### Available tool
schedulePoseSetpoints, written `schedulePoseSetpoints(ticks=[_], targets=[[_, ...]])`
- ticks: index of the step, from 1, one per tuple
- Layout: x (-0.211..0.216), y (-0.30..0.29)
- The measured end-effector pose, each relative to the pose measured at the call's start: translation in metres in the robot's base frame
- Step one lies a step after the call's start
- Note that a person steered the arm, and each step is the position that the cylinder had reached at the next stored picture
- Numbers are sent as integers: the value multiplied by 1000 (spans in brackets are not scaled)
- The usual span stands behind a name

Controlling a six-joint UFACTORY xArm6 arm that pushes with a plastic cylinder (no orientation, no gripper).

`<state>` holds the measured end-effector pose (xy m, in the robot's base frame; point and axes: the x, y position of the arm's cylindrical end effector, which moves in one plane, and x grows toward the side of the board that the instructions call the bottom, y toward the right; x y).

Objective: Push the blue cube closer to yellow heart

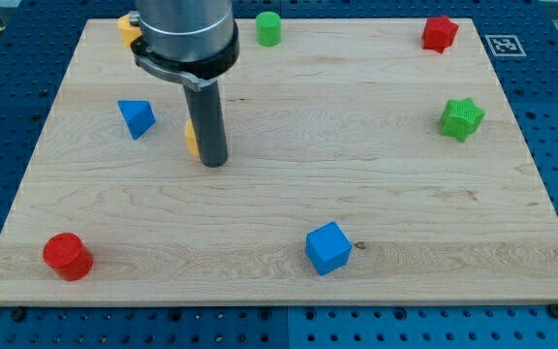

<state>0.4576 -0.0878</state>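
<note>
The blue cube (328,248) sits near the view's bottom, a little right of centre. A yellow block (191,139), whose shape I cannot make out, is mostly hidden behind the rod at the upper left. My tip (215,162) rests on the board right beside that yellow block, on its right side. The blue cube is far from the tip, down and to the right. Another yellow-orange block (128,29) peeks out at the view's top left, partly hidden by the arm.
A blue triangular block (136,118) lies left of the tip. A red cylinder (67,256) is at the bottom left. A green cylinder (268,28) is at the top centre, a red block (439,34) at the top right, a green star (462,118) at the right.
</note>
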Motion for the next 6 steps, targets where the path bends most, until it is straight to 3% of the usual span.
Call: schedulePoseSetpoints(ticks=[2, 3, 5, 6], targets=[[0, -5], [5, 49], [120, 246], [161, 274]])
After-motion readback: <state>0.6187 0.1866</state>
